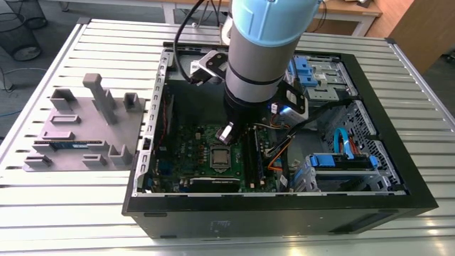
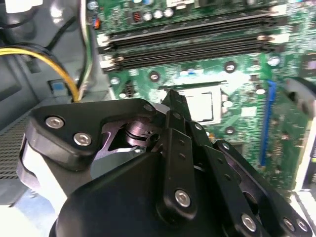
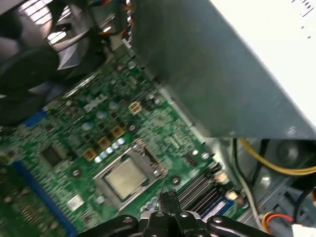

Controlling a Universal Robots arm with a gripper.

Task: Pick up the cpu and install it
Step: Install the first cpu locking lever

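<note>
The cpu (image 1: 221, 156): seated flat in its socket on the green motherboard (image 1: 202, 165) inside the open computer case (image 1: 398, 160) on the slatted desk (image 1: 71, 213), so installation looks largely done; end effector (image 1: 227, 133) just above it, fingers together, holding nothing.

Silver-grey cpu (image 3: 126, 177); green motherboard (image 3: 64, 143); black hand (image 2: 173, 106); grey tray (image 1: 78, 130), perhaps purplish.

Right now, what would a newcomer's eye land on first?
The thick grey and light-blue robot arm reaching down into the open black computer case. Below its hand, the small square silver-topped cpu sits in the socket on the green motherboard.
</note>
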